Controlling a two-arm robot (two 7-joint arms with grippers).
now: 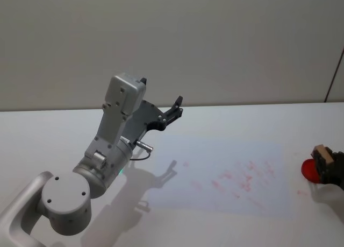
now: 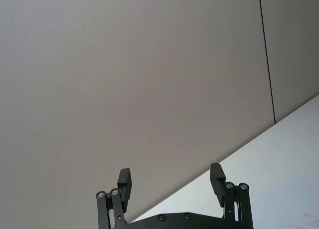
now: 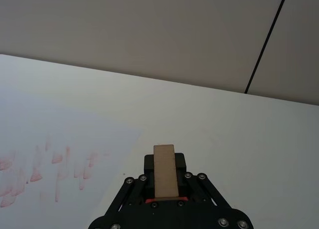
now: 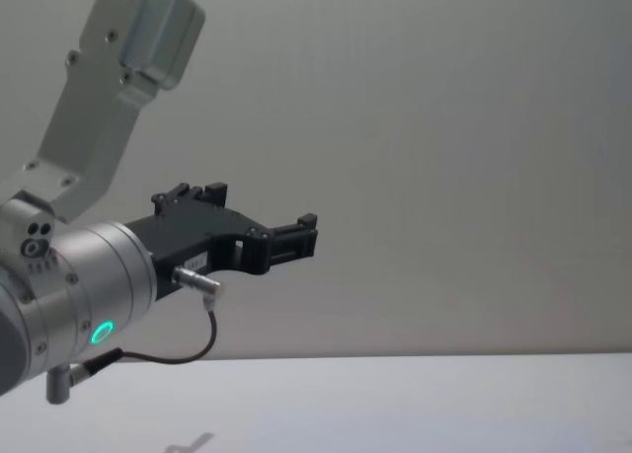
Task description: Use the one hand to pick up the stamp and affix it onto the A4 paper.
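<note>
The stamp (image 1: 321, 152), a small block with a tan wood-like top, sits between the fingers of my right gripper (image 1: 325, 162) at the table's right edge. That gripper is shut on the stamp (image 3: 165, 170), just right of the A4 paper (image 1: 166, 190). The paper (image 3: 75, 126) lies flat mid-table and carries several faint red stamp marks (image 1: 242, 178). A red round thing (image 1: 309, 170) shows directly under the stamp. My left gripper (image 1: 176, 108) is open and held high above the table's left side, pointing at the wall (image 2: 172, 181), with nothing between its fingers.
The white table (image 1: 54, 131) runs back to a plain grey wall. My raised left arm (image 1: 115, 134) stands over the paper's left end and fills the left of the chest view, its gripper (image 4: 296, 238) in mid-air.
</note>
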